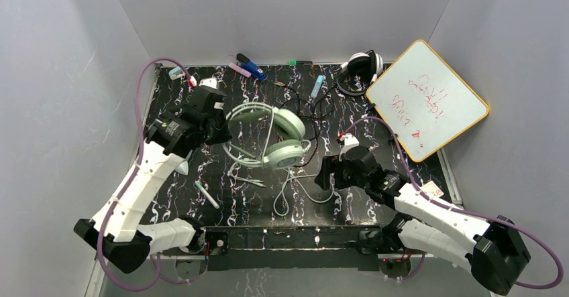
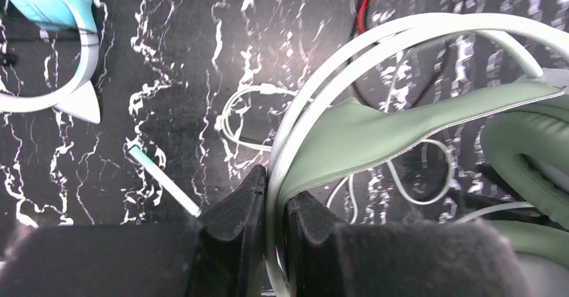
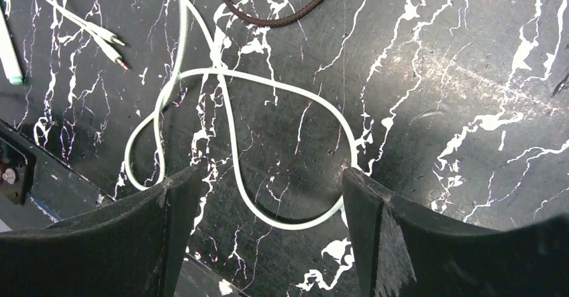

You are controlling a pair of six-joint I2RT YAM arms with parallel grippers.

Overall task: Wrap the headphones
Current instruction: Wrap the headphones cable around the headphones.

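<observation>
The mint-green headphones (image 1: 278, 139) hang above mid-table, their pale cable (image 1: 295, 191) looping toward the front edge. My left gripper (image 1: 221, 128) is shut on the pale band of the mint-green headphones (image 2: 349, 133), the band pinched between the fingers (image 2: 241, 206). My right gripper (image 1: 323, 175) is open just above the table, its jaws straddling a loop of the pale cable (image 3: 268, 143). The black-and-white headphones (image 1: 361, 66) with their thin black cable (image 1: 305, 102) sit at the back right. The teal headphones with a white band (image 2: 57, 15) show in the left wrist view's upper left corner.
A whiteboard (image 1: 426, 98) leans at the back right. Markers and pens (image 1: 248, 66) lie along the back edge. A pale green pen (image 1: 207, 194) lies front left, also in the left wrist view (image 2: 164, 180). A dark braided cable (image 3: 282, 9) and two jack plugs (image 3: 111, 45) lie near my right gripper.
</observation>
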